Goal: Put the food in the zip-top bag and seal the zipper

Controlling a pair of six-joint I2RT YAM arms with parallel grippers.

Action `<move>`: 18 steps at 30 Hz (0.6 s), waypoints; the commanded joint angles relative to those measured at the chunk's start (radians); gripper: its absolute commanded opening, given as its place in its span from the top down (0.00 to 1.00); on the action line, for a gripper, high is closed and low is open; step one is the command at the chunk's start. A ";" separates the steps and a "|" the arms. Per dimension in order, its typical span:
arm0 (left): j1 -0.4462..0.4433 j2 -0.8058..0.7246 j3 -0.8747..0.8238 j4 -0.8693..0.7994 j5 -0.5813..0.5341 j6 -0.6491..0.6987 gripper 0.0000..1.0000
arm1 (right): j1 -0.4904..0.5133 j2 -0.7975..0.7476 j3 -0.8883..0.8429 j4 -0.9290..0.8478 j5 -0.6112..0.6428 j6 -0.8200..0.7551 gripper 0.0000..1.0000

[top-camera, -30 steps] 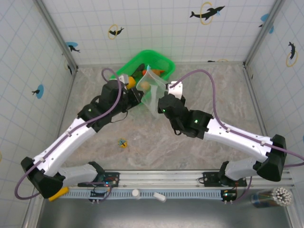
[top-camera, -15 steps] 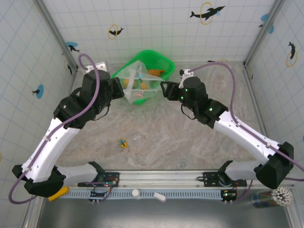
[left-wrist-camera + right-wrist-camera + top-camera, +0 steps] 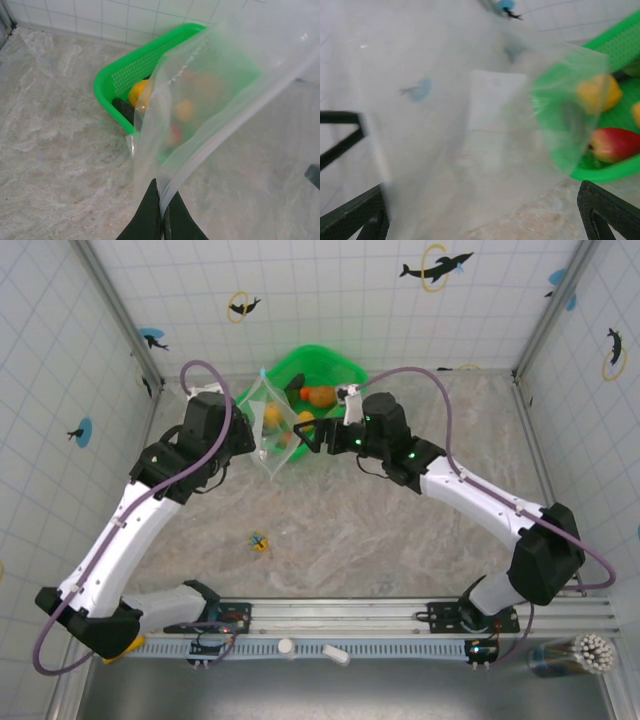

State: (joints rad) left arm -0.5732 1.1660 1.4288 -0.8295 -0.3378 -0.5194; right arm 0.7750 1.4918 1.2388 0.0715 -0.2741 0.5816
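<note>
Clear bag (image 3: 227, 85), bright green mesh basket (image 3: 111, 82)

Nothing here can be read: no writing, number or brand. The white label patch (image 3: 492, 100) on the zip-top bag (image 3: 445, 150) looks blank through the blurred plastic. The wall decals (image 3: 436, 266) are plain dolphin pictures with orange rings or blue dots, carrying no letters.

We note thin, clear, slightly cloudy plastic film with glossy creases: the zip-top bag (image 3: 225, 125) pinched in the left gripper's (image 3: 161, 197) matt black jaws. Beyond them, basket (image 3: 107, 82) of shiny green perforated plastic; table (image 3: 55, 165) smooth, marbled, dull.
</note>
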 commanded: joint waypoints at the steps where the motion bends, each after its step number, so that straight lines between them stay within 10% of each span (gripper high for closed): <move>1: 0.026 -0.006 -0.002 0.041 0.027 0.024 1.00 | 0.031 -0.024 0.056 0.055 -0.102 -0.102 0.00; 8: 0.070 -0.004 0.039 0.048 0.007 0.031 1.00 | 0.016 -0.057 0.052 0.095 -0.047 -0.112 0.00; 18: 0.075 -0.049 0.068 0.111 -0.513 0.183 1.00 | -0.101 0.107 0.072 -0.131 0.312 0.072 0.08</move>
State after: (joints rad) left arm -0.5083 1.1385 1.4738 -0.7601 -0.6685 -0.4141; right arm 0.6857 1.5410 1.3079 0.0132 -0.0891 0.5804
